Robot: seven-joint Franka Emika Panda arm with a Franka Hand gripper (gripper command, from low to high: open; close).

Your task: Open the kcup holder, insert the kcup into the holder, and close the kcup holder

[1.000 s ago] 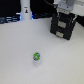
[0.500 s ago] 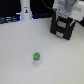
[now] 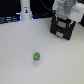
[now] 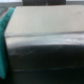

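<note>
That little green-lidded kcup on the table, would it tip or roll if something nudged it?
Probably. The kcup looks tiny and seemingly plastic beside the black kcup holder, so likely light and easily toppled. It seems to be round, so once on its side it might roll across the smooth white table.

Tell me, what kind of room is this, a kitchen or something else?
Probably a lab or test bench, not a kitchen. A robot arm hangs over a black drawer box on a bare white table, with one small green-topped coffee pod standing alone. Behind are blurred dark shapes I cannot identify.
</note>
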